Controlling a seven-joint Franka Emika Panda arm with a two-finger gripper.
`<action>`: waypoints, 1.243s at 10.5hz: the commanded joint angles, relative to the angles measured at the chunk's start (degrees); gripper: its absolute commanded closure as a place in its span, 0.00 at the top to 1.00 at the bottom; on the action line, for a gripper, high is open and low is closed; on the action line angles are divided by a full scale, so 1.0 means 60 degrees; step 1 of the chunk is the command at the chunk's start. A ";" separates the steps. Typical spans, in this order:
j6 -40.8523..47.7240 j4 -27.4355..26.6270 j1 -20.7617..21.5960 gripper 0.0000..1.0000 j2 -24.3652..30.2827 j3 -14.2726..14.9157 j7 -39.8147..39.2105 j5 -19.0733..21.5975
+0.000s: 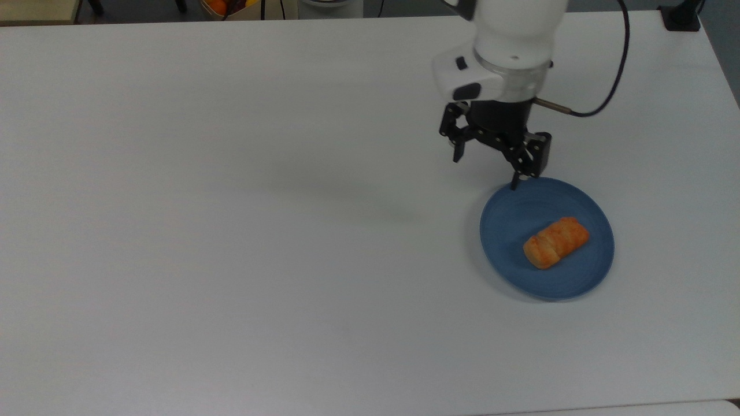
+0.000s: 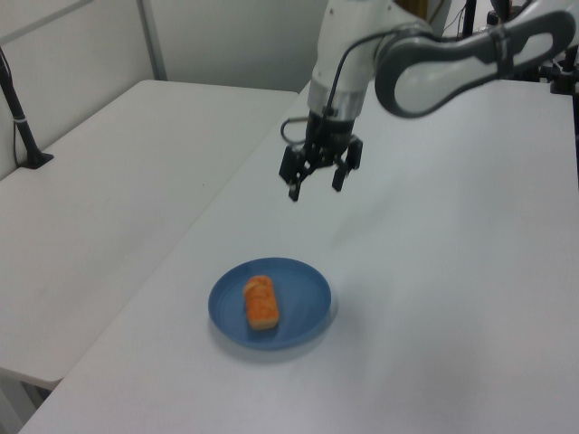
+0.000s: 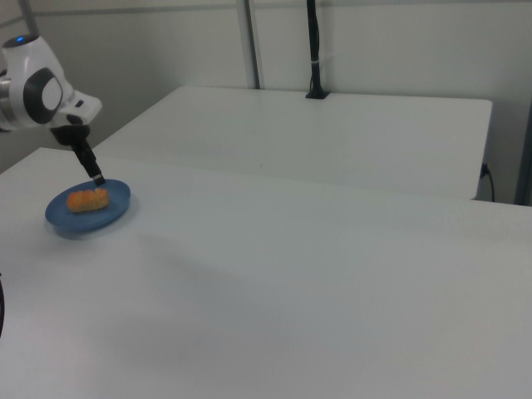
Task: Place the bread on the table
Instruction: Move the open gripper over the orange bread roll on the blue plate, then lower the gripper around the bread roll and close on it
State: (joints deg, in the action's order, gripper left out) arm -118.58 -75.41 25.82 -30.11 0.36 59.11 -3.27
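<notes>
Your end effector [image 1: 487,173] hung with fingers spread, empty, above the tabletop [image 1: 231,231] at the blue plate's [image 1: 509,214] 11 o'clock rim in the top view; the bread [image 1: 555,242] lay on that plate.

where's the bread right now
The bread lies on the blue plate, right of centre in the top view, on the white table. The open gripper hangs near the plate's far rim, apart from the bread.
</notes>
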 commanded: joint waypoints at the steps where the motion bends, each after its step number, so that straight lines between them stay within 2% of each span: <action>1: -0.0349 0.0980 0.0734 1.00 -0.1205 0.0130 0.1057 -0.1019; 4: -0.0525 0.1433 0.1218 1.00 -0.2171 0.0145 0.1849 -0.1694; 7: -0.1022 0.1726 0.1366 1.00 -0.2773 0.0159 0.2802 -0.2514; 13: -0.2047 0.1889 0.1659 1.00 -0.3141 0.0218 0.3448 -0.2823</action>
State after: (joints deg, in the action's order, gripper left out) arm -128.20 -65.39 34.62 -47.58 0.46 76.94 -18.29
